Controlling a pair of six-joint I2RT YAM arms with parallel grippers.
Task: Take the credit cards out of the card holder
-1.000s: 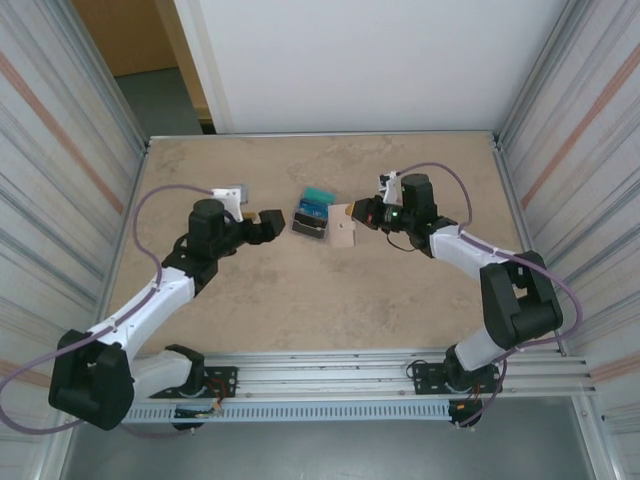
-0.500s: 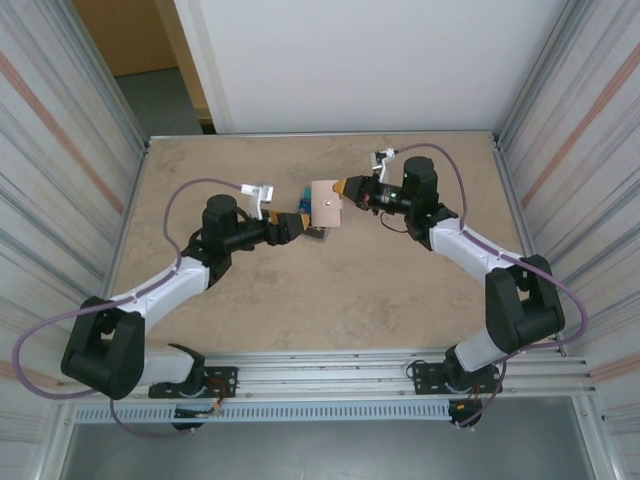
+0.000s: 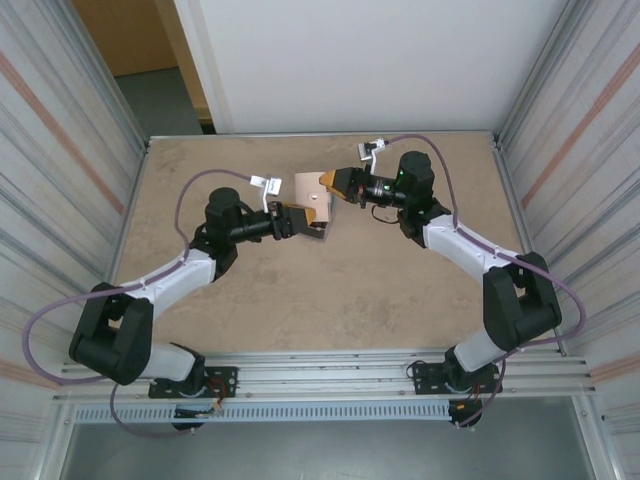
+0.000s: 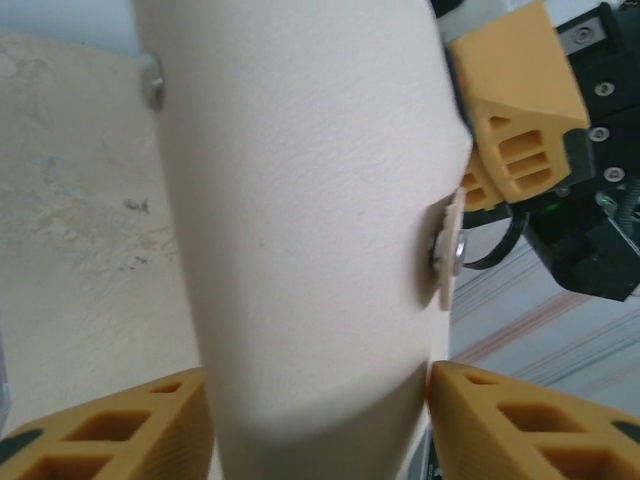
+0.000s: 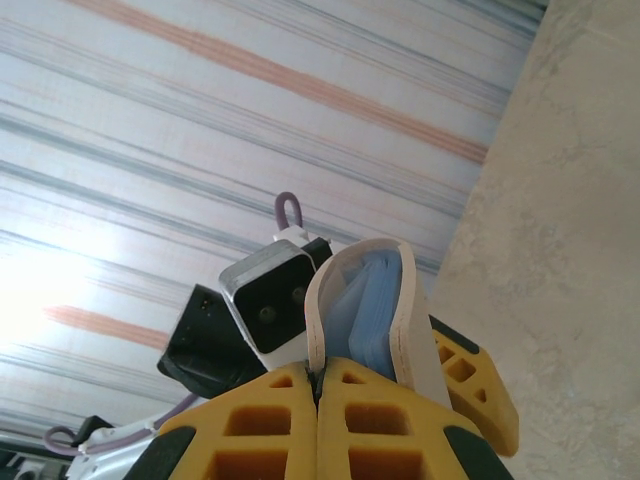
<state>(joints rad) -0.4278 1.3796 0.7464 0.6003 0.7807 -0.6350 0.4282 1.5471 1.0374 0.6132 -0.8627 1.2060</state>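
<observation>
Top external view: card holder (image 3: 310, 195) held off table (image 3: 400, 290), mid-back, between both grippers; right gripper (image 3: 331, 183) jaws pinched tight on its upper right edge; left gripper (image 3: 297, 220) just below-left of it. Left wrist view: tan face blocks most of scene; left fingers (image 4: 120, 435) flank bottom edge, jaws half apart, real grip cannot be told; tab (image 4: 447, 250) at right. Right wrist view: holder gapes, pale blue inside; striped wall (image 5: 200, 130) behind. Small box on table, mostly hidden under holder.

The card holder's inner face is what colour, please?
Pale blue; the card holder shows it best in the right wrist view.
</observation>
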